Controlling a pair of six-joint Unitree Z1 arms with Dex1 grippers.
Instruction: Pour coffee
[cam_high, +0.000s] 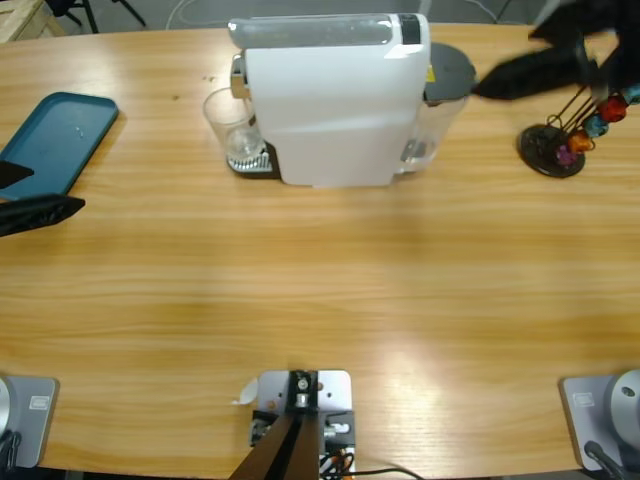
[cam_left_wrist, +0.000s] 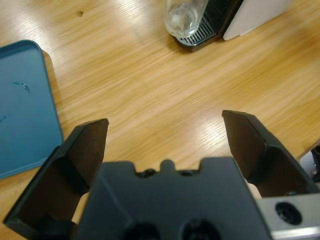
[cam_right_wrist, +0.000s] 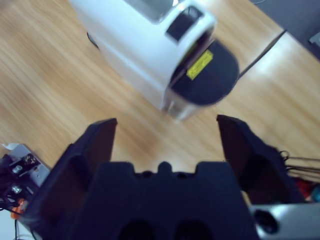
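Drawing away from the machine (cam_high: 335, 100), the right gripper (cam_right_wrist: 165, 127) hovers to the right of its rear tank lid (cam_right_wrist: 205, 75), jaws wide and empty. The glass (cam_high: 232, 125) already sits under the spout; the left gripper (cam_left_wrist: 165, 125), also wide, waits near the tray (cam_left_wrist: 22, 105). Move back to the right, away from the lid.

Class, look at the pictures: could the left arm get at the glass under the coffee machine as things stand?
Probably yes. The left pincer is open and holds nothing, and only bare table lies between it and the glass. The tray sits off to one side.
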